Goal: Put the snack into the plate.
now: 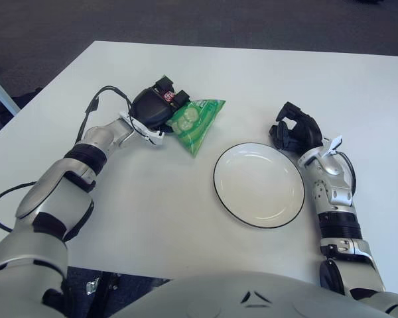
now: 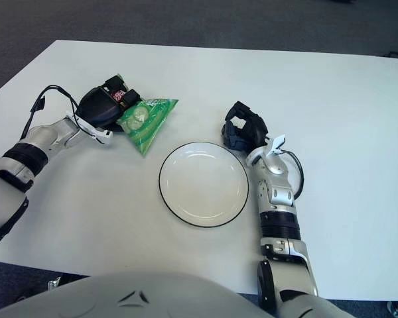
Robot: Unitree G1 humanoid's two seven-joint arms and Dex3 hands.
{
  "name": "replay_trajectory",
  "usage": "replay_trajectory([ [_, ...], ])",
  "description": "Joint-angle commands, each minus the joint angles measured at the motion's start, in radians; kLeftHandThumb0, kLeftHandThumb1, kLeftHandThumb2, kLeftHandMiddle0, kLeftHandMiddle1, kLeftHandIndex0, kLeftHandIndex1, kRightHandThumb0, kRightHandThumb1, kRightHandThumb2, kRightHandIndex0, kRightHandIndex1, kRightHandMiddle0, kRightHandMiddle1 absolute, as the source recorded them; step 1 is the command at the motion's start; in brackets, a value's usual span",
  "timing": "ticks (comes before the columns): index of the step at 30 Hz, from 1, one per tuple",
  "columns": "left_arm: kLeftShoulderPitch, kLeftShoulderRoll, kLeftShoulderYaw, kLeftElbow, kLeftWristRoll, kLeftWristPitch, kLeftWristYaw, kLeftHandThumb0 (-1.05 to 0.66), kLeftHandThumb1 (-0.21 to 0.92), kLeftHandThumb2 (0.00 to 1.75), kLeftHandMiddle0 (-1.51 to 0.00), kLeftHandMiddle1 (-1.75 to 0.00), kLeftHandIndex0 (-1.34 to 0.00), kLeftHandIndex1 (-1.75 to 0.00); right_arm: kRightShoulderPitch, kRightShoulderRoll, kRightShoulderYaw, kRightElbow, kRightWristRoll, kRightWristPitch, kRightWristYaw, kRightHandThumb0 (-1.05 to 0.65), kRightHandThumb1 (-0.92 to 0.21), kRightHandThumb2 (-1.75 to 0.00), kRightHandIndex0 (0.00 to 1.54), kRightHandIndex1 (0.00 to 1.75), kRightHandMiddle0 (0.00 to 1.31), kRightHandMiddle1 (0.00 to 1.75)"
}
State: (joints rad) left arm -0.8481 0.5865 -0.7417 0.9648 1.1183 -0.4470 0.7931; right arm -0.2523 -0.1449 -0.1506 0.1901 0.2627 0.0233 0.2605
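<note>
The snack (image 1: 197, 121) is a green triangular bag with cucumber slices printed on it, lying on the white table left of the plate (image 1: 259, 185). The plate is white with a dark rim and holds nothing. My left hand (image 1: 160, 107) is at the bag's left end with its fingers closed on that edge; the bag looks flat on the table. My right hand (image 1: 294, 129) shows at the plate's upper right edge, fingers curled, holding nothing. In the right eye view the snack (image 2: 146, 119) lies up and left of the plate (image 2: 203, 183).
The white table (image 1: 205, 73) stretches back beyond the plate and snack. Dark carpet lies past its far edge. A black cable (image 1: 98, 99) loops beside my left wrist.
</note>
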Motion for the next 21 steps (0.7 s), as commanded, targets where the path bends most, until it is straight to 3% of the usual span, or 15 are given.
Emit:
replay_trajectory([
  [1, 0.049, -0.002, -0.039, 0.069, 0.022, -0.006, -0.048, 0.0, -0.01, 1.62, -0.92, -1.52, -0.65, -1.75, 0.06, 0.02, -0.006, 0.028, 0.012, 0.019, -0.001, -0.46, -0.39, -1.22, 1.23, 1.75, 0.56, 1.75],
  [10, 0.056, 0.037, 0.064, -0.029, -0.154, -0.088, -0.194, 0.0, -0.03, 1.67, -0.91, -1.62, -0.64, -1.75, 0.059, 0.019, -0.01, 0.03, 0.013, 0.024, 0.001, -0.46, -0.4, -1.22, 1.24, 1.75, 0.55, 1.75],
  [13, 0.074, 0.064, 0.151, -0.195, -0.263, -0.077, -0.33, 0.0, -0.03, 1.67, -0.91, -1.63, -0.65, -1.75, 0.058, 0.02, -0.011, 0.03, 0.009, 0.025, -0.006, -0.46, -0.4, -1.22, 1.24, 1.75, 0.55, 1.75],
  [21, 0.144, 0.069, 0.293, -0.454, -0.434, -0.042, -0.558, 0.0, -0.04, 1.68, -0.91, -1.62, -0.65, -1.75, 0.059, 0.024, -0.011, 0.022, -0.002, 0.037, -0.034, -0.45, -0.4, -1.21, 1.23, 1.75, 0.55, 1.75],
])
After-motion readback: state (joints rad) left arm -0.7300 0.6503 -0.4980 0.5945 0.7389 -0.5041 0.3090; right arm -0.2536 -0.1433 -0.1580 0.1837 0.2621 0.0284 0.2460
